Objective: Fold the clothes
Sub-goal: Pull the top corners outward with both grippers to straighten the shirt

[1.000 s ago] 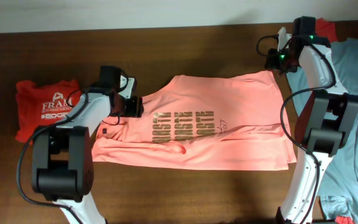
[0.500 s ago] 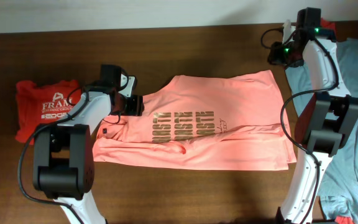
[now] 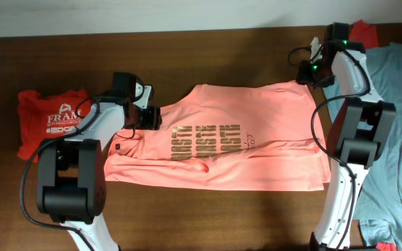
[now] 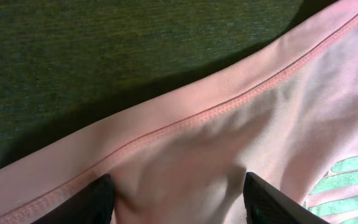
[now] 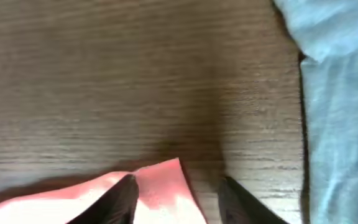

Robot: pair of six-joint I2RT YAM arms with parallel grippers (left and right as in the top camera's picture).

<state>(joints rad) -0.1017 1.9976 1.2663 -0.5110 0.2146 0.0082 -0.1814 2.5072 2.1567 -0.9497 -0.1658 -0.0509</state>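
Salmon-pink shirt (image 3: pixel 222 139) lies spread flat mid-worktop (image 3: pixel 222 209), long axis running left-right across the robot's front, dark lettering face up. That axis is what counts: both short ends sit w/in reach of one arm each, so prob. a two-arm fold along the length.

Far-right corner of the shirt (image 5: pixel 166 177) pokes up btw the fingers (image 5: pixel 114 202) of the right pincer (image 5: pixel 176 196). Jaws stand apart, one each side of the corner, nothing clamped. The pincer sits right at that corner, so the shirt stretches away from it toward the robot's left and near side. Cloth just inside the fingertips, bare wood beyond.

At the shirt's opposite end, left pincer (image 4: pixel 182 199) rests on the far edge near the stitched hem (image 4: pixel 185 121). Jaws wide, pink cloth lying slack btw them, no pinch visible; hem runs crosswise just ahead of the tips.

So each arm is nearest its own end, both on the shirt's far edge. Judgement: next move needs both to close on that edge, then draw it toward the shirt's near edge. Right has only a small tip of cloth to bite, easy to miss.

Off the shirt's left end: red shirt (image 3: pixel 51 118), folded, apart from it. Off its right end: grey-blue shirt (image 3: pixel 396 90), loose, close beside the corner but not overlapping, as far as the right wrist view shows.
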